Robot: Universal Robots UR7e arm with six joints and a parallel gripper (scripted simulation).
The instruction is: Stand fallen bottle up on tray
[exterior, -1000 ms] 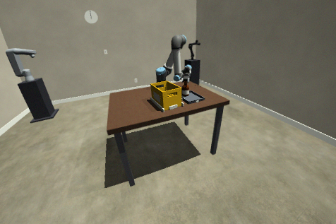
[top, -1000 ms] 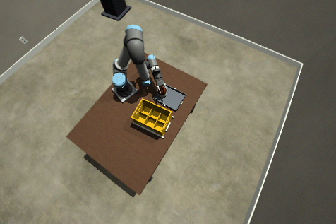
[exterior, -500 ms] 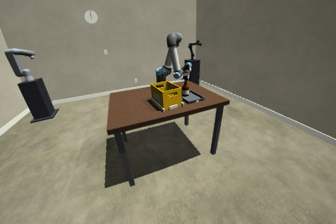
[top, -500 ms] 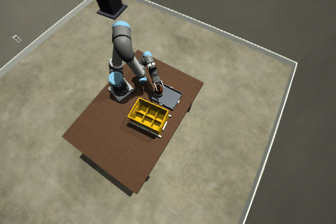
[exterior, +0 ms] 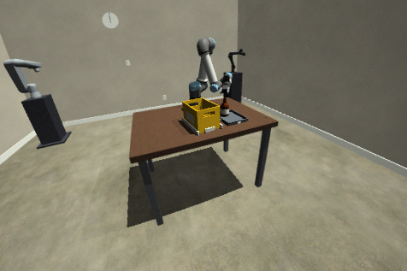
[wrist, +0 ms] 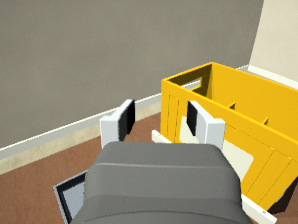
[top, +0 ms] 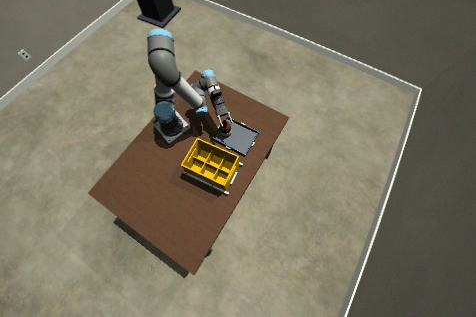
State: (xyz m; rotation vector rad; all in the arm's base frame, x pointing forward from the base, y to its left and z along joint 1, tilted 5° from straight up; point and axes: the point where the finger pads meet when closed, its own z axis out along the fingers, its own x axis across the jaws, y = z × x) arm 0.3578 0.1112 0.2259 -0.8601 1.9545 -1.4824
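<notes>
Bottle Upright on Tray, Hand Wide Open

The exterior view shows what the wrist view lacks: the brown bottle (top: 226, 127) (exterior: 225, 108) standing upright on the grey tray (top: 241, 138) (exterior: 236, 118) (wrist: 72, 198), right of centre in the frame, its pale label visible. The top view puts the bottle at the tray's left end, by the hand (top: 224, 120) (wrist: 160, 111). In the wrist view the hand's two fingers stand fully apart with nothing between them; the tray's corner shows at lower left, the yellow crate (top: 210, 163) (exterior: 208, 119) (wrist: 231, 115) at right. Only the top view lets the crate's compartments be counted: six.

Counted, there are one bottle, one tray, one crate and one brown tabletop (top: 150, 184) (exterior: 160, 136) (wrist: 25, 192). The exterior view alone shows a wall clock (exterior: 110, 20), one, at upper left.
</notes>
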